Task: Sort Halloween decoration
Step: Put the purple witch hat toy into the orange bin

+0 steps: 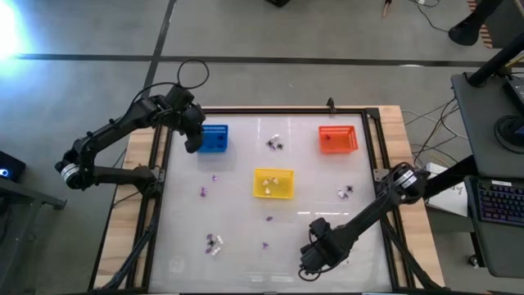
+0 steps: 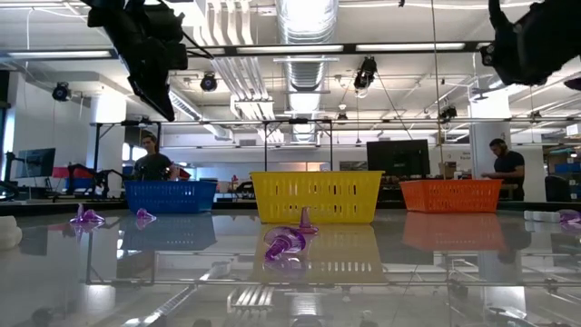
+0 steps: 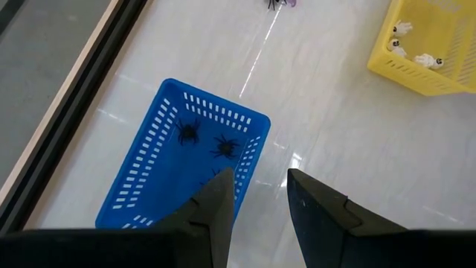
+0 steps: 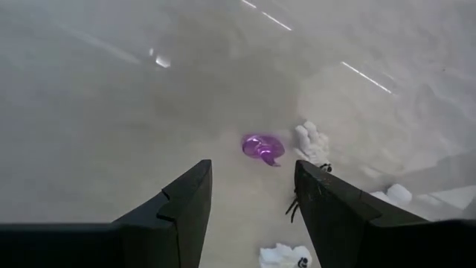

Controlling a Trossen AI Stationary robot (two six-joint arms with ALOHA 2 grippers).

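Small Halloween trinkets lie scattered on the white tabletop: purple ones [image 1: 203,192], a black-and-white cluster [image 1: 276,145], and a pale pair [image 1: 214,243]. My left gripper [image 3: 256,201] hangs open above the near corner of the blue basket [image 3: 186,164], which holds black spiders [image 3: 190,132]. Over the near right part of the table, my right gripper [image 4: 253,201] is open and points down. Below it lie a purple trinket [image 4: 262,147], white ones [image 4: 312,141] and a black spidery one [image 4: 292,206]. Neither gripper has anything between its fingers.
A yellow basket [image 1: 273,183] with white trinkets stands mid-table and an orange basket [image 1: 338,139] at the far right. A dark frame [image 1: 372,147] runs round the tabletop. People sit at desks in the room beyond the table.
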